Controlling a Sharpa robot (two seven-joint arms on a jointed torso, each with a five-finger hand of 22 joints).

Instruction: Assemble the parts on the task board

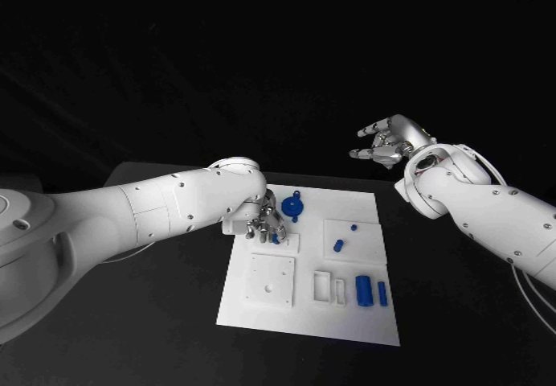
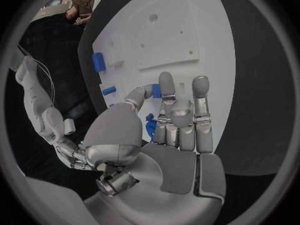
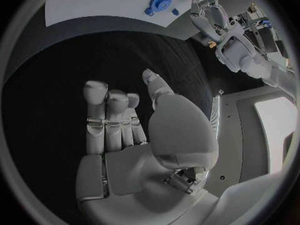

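Your left hand (image 1: 262, 220) had its fingers (image 2: 167, 92) apart, most likely holding a small blue piece, above the white board (image 1: 269, 314); the blue wheel (image 1: 292, 206) lay just beyond them. Your right hand's (image 1: 388, 141) fingers were loosely curled, empty, well off the board, past the desk's far edge.

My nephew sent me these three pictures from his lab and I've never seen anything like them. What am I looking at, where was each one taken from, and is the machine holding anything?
It is a robot with two white arms, each ending in a silver robot hand. The square picture looks down from its head at a black table. The round pictures come from cameras at the wrists, behind each palm.

On the table lies a white rectangular task board carrying small blue parts: a round blue gear-like piece, a blue cylinder and smaller blue pegs.

The left robot hand reaches down to the board's edge, fingers among small blue pieces; whether it grips one is hidden. The right robot hand hovers off the board, open and holding nothing.
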